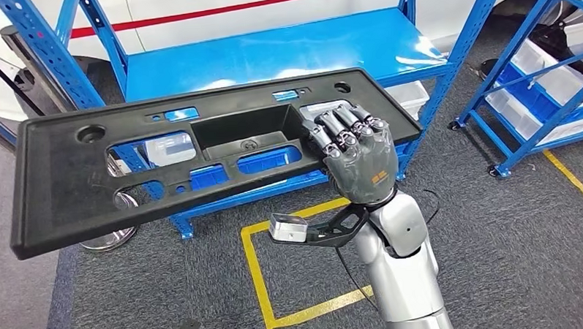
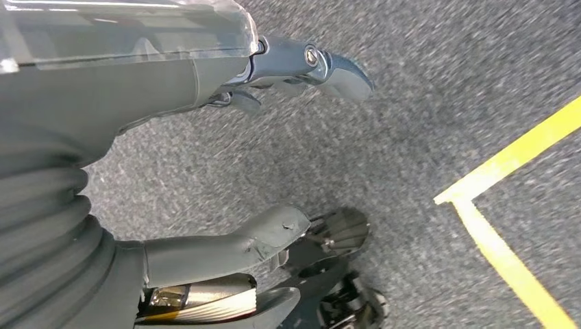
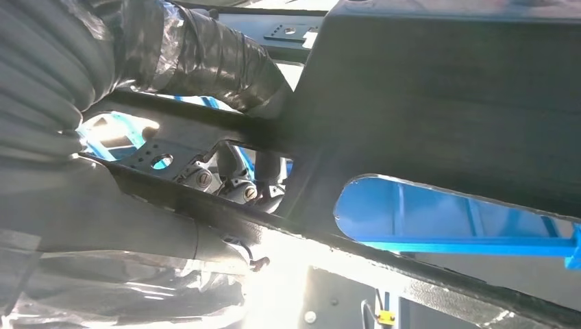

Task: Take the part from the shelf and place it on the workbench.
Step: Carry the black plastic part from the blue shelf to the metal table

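The right hand [image 1: 358, 158] is holding the big black plastic part [image 1: 128, 170], a long flat panel with holes and a deep pocket in the middle. Its fingers are curled over the near edge of the panel at one end, so the hand is clamped on it. In the right wrist view the dark fingers [image 3: 246, 185] show through one of the panel's openings, with the black part [image 3: 445, 103] pressed close against them.

The part is up in the air, in front of the blue shelf [image 1: 270, 52]. It is not touching the shelf. It tilts a little, and the far end sticks out well past the hand (that long end has nothing under it, so it could wobble).

The left hand [image 2: 274, 75] hangs down over the grey carpet [image 2: 411, 103], near a yellow floor line [image 2: 507, 157]. Its fingers are apart and nothing is in them.

So the first job looks done: the part is off the shelf and in the robot's hand. The second job is left. I see no workbench here, just the shelf, the carpet and another blue rack [image 1: 541, 68] off to the side. I think the robot has to turn or walk to the workbench, then set the part down flat and let go.
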